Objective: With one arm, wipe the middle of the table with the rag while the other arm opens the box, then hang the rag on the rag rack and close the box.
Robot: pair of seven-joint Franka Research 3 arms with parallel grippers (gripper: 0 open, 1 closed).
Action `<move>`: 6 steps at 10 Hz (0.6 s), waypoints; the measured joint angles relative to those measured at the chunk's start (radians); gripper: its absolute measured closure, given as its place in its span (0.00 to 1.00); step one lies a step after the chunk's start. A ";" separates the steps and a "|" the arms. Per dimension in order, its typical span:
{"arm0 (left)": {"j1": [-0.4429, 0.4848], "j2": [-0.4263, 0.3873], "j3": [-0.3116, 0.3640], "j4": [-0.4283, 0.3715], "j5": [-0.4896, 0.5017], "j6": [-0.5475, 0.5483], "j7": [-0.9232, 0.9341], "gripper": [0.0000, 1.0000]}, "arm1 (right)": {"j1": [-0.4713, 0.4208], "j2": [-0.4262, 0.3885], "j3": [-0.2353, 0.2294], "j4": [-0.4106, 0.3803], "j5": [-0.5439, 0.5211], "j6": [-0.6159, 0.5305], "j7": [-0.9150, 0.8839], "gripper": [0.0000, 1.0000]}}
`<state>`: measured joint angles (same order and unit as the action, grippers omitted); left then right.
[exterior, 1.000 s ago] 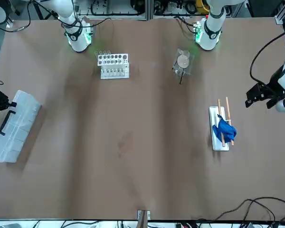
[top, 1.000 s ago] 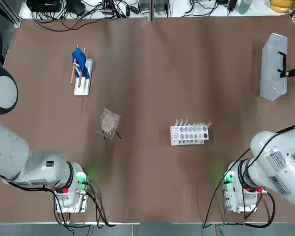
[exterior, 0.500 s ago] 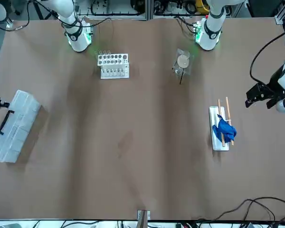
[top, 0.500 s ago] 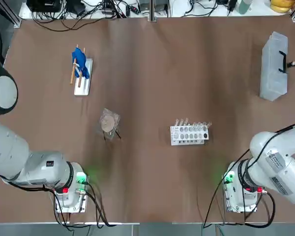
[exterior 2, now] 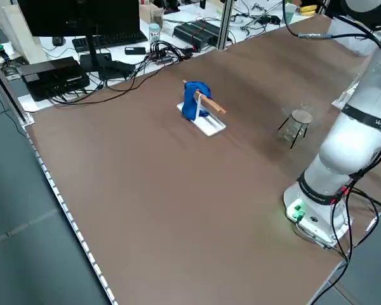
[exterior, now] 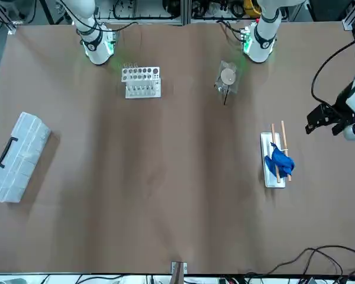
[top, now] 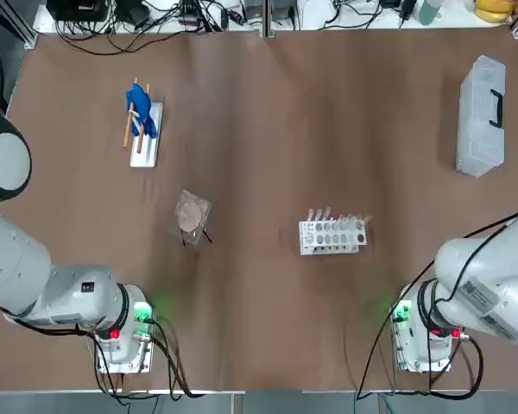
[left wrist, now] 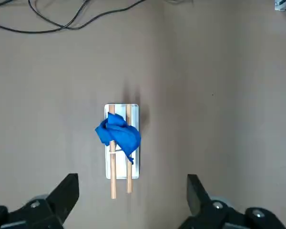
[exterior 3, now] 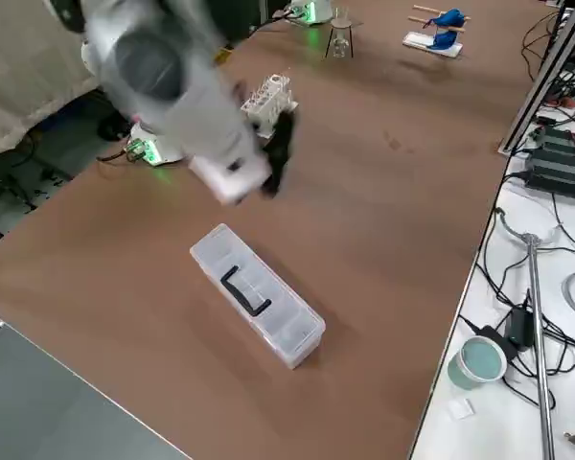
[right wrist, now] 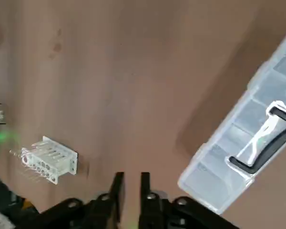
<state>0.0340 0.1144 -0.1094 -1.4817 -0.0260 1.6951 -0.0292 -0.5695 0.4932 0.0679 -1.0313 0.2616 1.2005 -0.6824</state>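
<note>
The blue rag (left wrist: 118,133) hangs over the two wooden rods of the white rag rack (left wrist: 135,164), draped in loose folds; the hanging step looks done. The left hand (left wrist: 133,181) is over the rack side of the surface (top: 268,319), its fingers spread wide with nothing between them, and the rag lies free of it.

Whether the wiping was done cannot be read directly. A few faint brownish marks (right wrist: 57,46) show on the surface, and they could be stains that a dry wipe would not lift. With the rag on its rods, I would judge that step finished too.

On the far side from the rack, the clear plastic box (exterior 3: 259,295) rests flat with its lid down and its black handle (exterior 3: 244,292) on top. It looks closed; whether it is latched I cannot tell. The right hand (right wrist: 132,183) is above the surface, apart from the box, its fingers parted by a narrow gap and holding nothing.

The white tube rack (top: 332,235) and the wrapped round piece (top: 190,217) stand between, playing no part. By my reading, all that is left is to bring both arms back to rest, keeping the left hand from snagging the rods.
</note>
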 joint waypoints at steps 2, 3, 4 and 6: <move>-0.001 0.000 -0.001 -0.001 0.017 0.000 -0.002 0.00 | 0.147 -0.048 0.000 -0.001 -0.113 0.025 0.166 0.41; -0.001 0.001 -0.001 -0.002 0.018 0.000 -0.003 0.00 | 0.213 -0.056 0.000 -0.001 -0.168 0.037 0.245 0.25; -0.001 0.001 -0.002 -0.002 0.018 0.000 -0.003 0.00 | 0.269 -0.060 0.000 -0.002 -0.204 0.059 0.293 0.09; -0.002 0.001 -0.004 -0.003 0.018 0.000 -0.004 0.00 | 0.335 -0.080 -0.004 -0.053 -0.228 0.177 0.319 0.01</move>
<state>0.0323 0.1152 -0.1133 -1.4850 -0.0082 1.6951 -0.0332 -0.2350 0.4136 0.0640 -1.0843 0.0340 1.3776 -0.3633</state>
